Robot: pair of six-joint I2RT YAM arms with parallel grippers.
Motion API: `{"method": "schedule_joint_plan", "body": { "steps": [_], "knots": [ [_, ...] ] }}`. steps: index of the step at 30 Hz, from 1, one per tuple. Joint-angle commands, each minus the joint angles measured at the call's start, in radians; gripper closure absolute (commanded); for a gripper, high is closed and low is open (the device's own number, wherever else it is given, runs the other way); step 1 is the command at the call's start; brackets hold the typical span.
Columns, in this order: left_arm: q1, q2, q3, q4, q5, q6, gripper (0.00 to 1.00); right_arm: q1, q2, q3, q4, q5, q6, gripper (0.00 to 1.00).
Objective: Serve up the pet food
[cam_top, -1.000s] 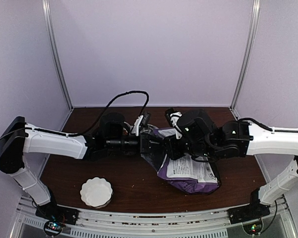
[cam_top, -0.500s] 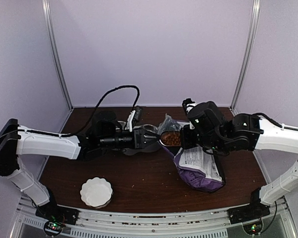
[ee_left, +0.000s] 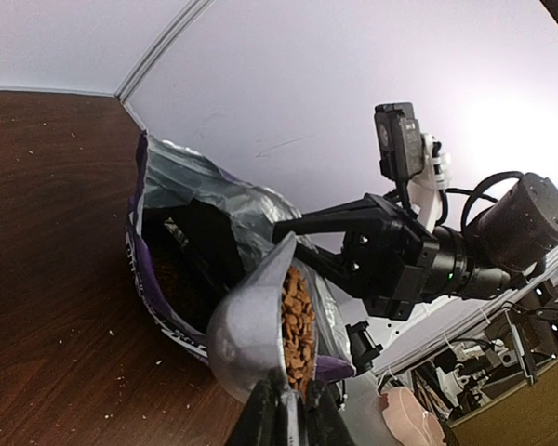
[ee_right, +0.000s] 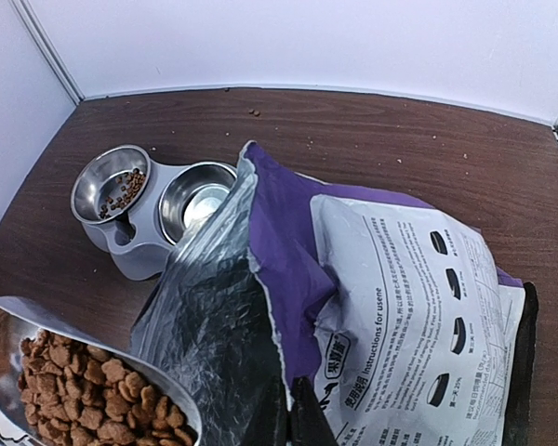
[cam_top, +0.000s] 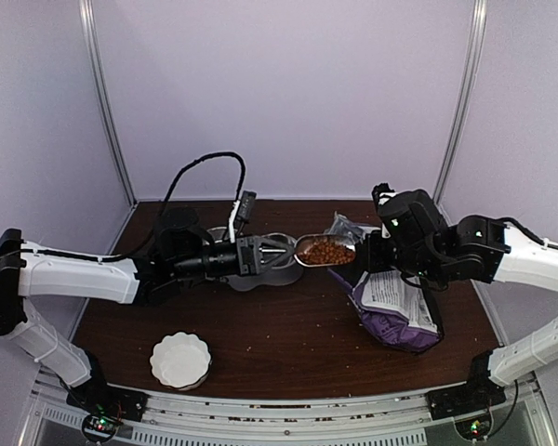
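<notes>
Once lifted clear of the purple-and-white printed bag (cam_top: 400,311) pinched at its lip by the closed right end effector (ee_right: 296,413), carries reddish-brown kibble pellets (cam_top: 324,251) heaped in the shiny metal scoop (ee_left: 242,325) clamped by the left end effector (cam_top: 281,253), ready for the grey two-bowl feeder (ee_right: 139,251) at left.

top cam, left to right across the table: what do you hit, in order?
white dish → left gripper → metal scoop heaped with pet food → purple bag
</notes>
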Motion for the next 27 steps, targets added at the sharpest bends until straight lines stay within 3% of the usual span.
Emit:
{"method": "schedule_joint_plan", "body": {
  "steps": [1, 14, 17, 27],
  "knots": [
    [0.008, -0.002, 0.019, 0.094, 0.033, -0.049, 1.0, -0.005, -0.021, -0.008, 0.005, 0.013, 0.012, 1.0],
    [0.068, -0.022, 0.038, -0.004, 0.059, -0.254, 1.0, -0.011, -0.029, -0.013, 0.017, 0.01, 0.018, 1.0],
    [0.091, -0.035, 0.021, 0.052, 0.079, -0.306, 1.0, -0.014, -0.033, -0.013, 0.018, 0.012, 0.018, 1.0],
    [0.138, -0.071, 0.006, 0.019, 0.091, -0.309, 1.0, -0.02, -0.042, -0.02, 0.014, 0.012, 0.023, 1.0]
  ]
}}
